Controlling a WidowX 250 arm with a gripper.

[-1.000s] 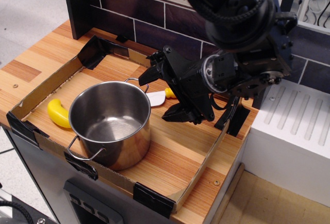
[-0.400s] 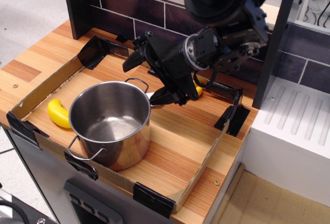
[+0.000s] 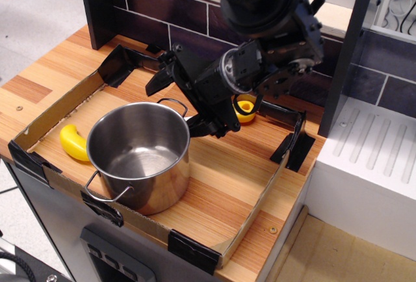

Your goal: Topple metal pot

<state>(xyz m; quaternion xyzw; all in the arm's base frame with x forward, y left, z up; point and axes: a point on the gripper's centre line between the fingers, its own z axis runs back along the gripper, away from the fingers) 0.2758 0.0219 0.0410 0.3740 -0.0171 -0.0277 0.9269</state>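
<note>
A shallow cardboard tray [image 3: 257,212] on the wooden tabletop [image 3: 29,90] holds the metal pot [image 3: 140,158], upright and empty, at its near left. A banana [image 3: 73,142] lies just beside the pot's left wall. The claw [image 3: 177,103], spread wide and grasping nothing, hovers at the pot's far rim. A yellow object [image 3: 245,109] sits behind it.

A wooden countertop [image 3: 39,80] of striped light and dark planks carries a shallow cardboard tray [image 3: 62,103] with black-taped corners. On the wood inside the tray, the metal pot [image 3: 139,157] stands upright near the front-left corner. A yellow banana [image 3: 73,142] lies just beside its left wall. A yellow-handled utensil [image 3: 245,109] lies behind, toward the back.
</note>
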